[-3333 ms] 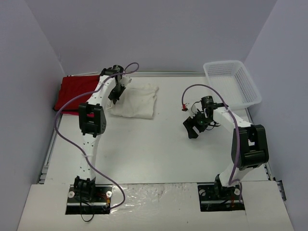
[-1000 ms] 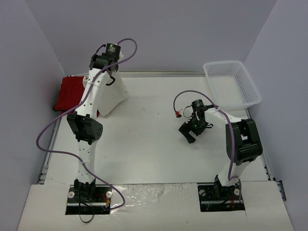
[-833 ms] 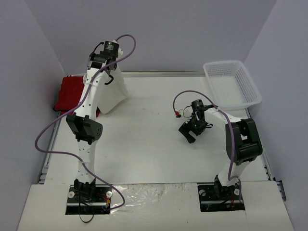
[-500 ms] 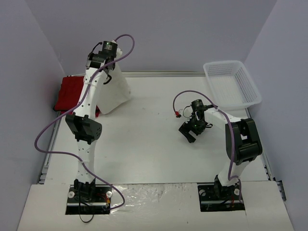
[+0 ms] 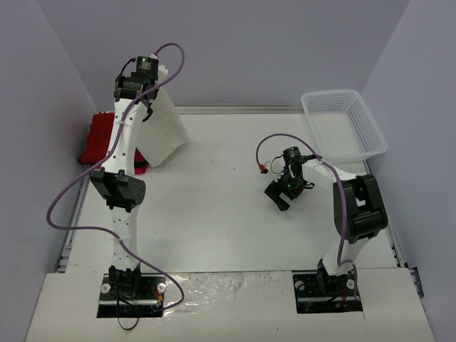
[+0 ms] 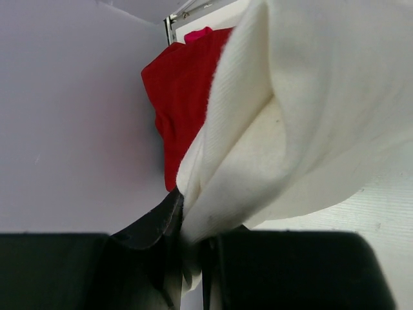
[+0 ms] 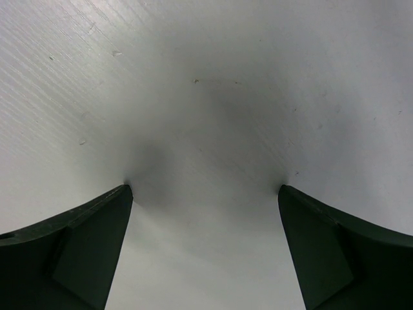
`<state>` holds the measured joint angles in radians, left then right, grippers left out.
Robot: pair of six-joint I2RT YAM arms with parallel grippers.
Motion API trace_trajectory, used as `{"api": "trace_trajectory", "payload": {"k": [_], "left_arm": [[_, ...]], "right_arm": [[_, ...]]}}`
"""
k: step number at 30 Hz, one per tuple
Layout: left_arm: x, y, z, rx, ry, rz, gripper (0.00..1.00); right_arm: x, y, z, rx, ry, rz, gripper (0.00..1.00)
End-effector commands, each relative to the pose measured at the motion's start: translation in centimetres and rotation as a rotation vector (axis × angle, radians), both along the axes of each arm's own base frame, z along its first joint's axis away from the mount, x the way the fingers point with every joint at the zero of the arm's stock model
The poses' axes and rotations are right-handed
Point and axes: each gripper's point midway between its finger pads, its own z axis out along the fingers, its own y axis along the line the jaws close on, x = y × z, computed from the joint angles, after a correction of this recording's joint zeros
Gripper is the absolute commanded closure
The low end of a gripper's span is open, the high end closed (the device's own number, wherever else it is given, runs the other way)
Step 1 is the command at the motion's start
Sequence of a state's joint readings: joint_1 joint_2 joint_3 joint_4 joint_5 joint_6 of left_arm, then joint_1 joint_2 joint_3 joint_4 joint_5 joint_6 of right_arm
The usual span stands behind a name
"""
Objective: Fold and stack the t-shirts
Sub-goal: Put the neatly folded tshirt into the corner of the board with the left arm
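My left gripper is raised high at the back left, shut on a folded edge of the cream-white t-shirt, which hangs from it down to the table. In the left wrist view the cream cloth is pinched between the black fingers. The red t-shirts lie as a flat bundle at the far left edge, partly behind my left arm; they show red behind the cream cloth. My right gripper stands open low over bare table, nothing between its fingers.
A white mesh basket stands at the back right corner. Purple-grey walls close in the table on the left, back and right. A purple cable loops from each arm.
My left gripper has risen and shifted left toward the red bundle, carrying the cream-white t-shirt off the table. The right arm has shifted a little, its gripper now lower.
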<state>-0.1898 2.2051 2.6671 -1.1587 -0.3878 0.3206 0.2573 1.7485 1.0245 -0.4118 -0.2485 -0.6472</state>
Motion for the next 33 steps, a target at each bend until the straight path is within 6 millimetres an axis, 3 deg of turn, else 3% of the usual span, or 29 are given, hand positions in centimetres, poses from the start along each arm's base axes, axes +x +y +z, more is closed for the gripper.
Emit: {"api": "trace_trajectory", "payload": {"k": [1, 17, 25, 28, 33], "left_arm": [[-0.8, 0.7, 4.3, -0.073, -0.127, 0.025, 0.98], [-0.3, 6.4, 4.1, -0.078, -0.152, 0.124, 0.98], [0.3, 8.2, 3.3, -0.068, -0.142, 0.141, 0.98], [0.2, 10.9, 2.9, -0.057, -0.139, 0.182, 0.98], [0.4, 13.0, 2.1, -0.049, -0.128, 0.206, 0.98]], "right_arm": [[-4.6, -1.2, -3.7, -0.053, 0.196, 0.002, 0.08], [-5.3, -1.7, -4.8, -0.082, 0.239, -0.004, 0.08], [-5.7, -2.0, -5.2, -0.096, 0.258, -0.007, 0.07], [-5.8, -2.2, -5.4, -0.105, 0.267, -0.008, 0.07], [-5.9, -2.4, -5.7, -0.111, 0.277, -0.015, 0.07]]}}
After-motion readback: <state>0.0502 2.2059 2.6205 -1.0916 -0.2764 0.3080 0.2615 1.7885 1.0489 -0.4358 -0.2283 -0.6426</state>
